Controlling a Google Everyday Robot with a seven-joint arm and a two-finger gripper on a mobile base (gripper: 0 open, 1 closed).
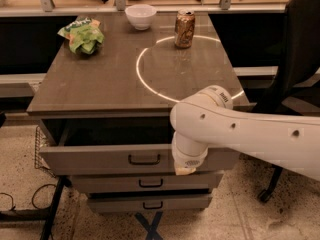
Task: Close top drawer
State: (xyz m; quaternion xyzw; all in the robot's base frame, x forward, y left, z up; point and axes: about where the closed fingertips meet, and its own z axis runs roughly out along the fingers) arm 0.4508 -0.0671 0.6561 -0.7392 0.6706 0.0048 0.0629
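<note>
Facing top drawer [100, 158] front — gripper [185, 170], beside handle [144, 159].

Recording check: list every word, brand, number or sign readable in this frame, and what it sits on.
Only the dark tape X on the floor reads clearly.
Green crinkled snack bag: print too blurred to read.
Brown-gold drink can: label too blurred.
White robot arm: small dark marking near its joint, unreadable.
Grey wood-grain top drawer, with the gripper at its front right of the black bar handle: no text.

speckled floor [235, 216], black office chair [299, 46] at right, warm light
</note>
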